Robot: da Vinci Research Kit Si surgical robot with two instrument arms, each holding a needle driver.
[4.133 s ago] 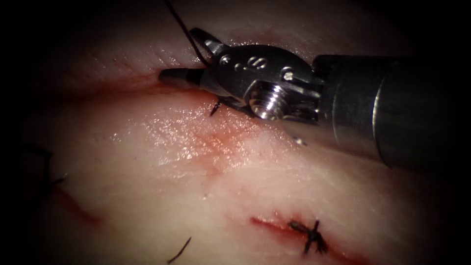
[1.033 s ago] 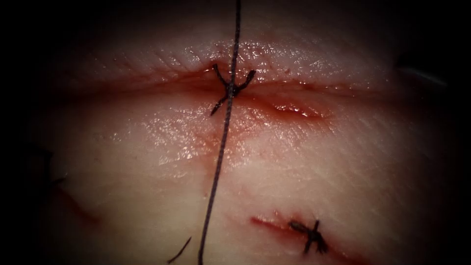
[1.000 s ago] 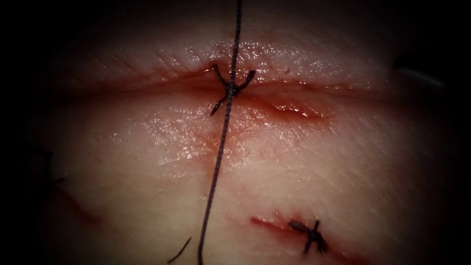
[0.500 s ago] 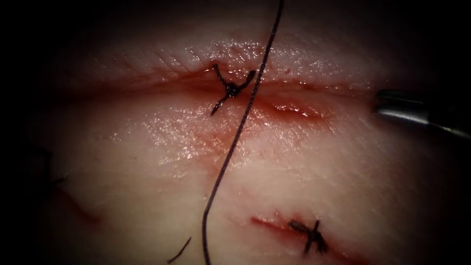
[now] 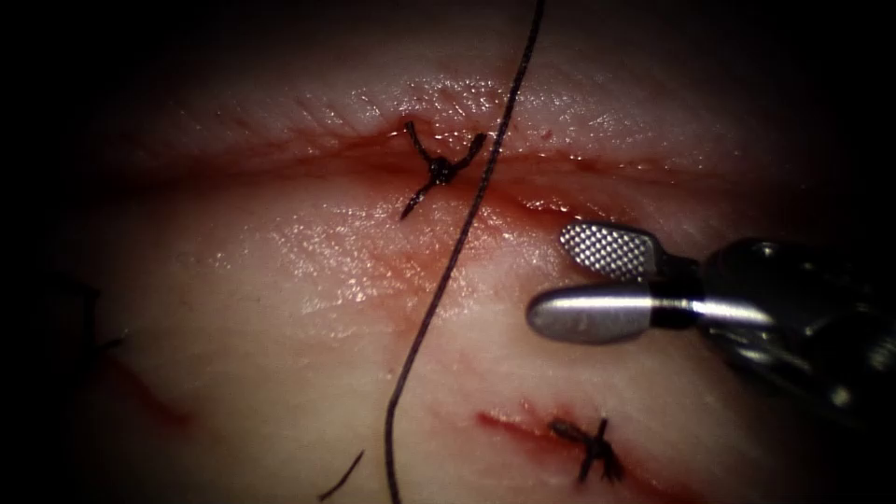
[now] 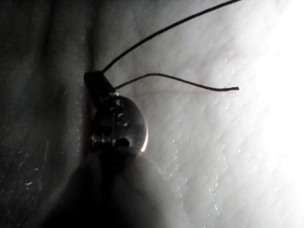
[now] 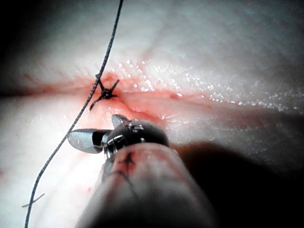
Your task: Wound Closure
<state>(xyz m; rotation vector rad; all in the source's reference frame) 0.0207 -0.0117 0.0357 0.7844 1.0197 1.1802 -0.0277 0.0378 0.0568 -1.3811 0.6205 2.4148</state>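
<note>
Status, judged from how things lie now: one knot [image 5: 440, 171] is seen tied across the upper cut [image 5: 579, 207] in the tissue [image 5: 280, 280], its short cut ends splayed out at the knot. A second knot [image 5: 590, 446] is seen on the lower cut [image 5: 509, 425], to the lower right in the endoscope view. So two stitches are judged done.

What is left: right of the upper knot the cut is seen as a wet red groove with red fluid [image 5: 551, 203] in it and no stitch over that stretch. More closure is judged to be needed there.

A long thread [image 5: 446, 280] is seen running from the top edge of the endoscope view down past the upper knot, just to its right, and off the bottom edge. A loose cut end of thread [image 5: 342, 476] is seen lying on the tissue near the bottom.

Right pincer [image 5: 583, 280]: jaws spread, nothing held; it is seen right of the long thread, apart from it, just below the unstitched stretch.

Left pincer [image 6: 97, 85]: seen in the left wrist view, pressed together on thread [image 6: 166, 31], with two strands leaving the tip, one ending free.

Needle: its place cannot be told from these pictures.
</note>
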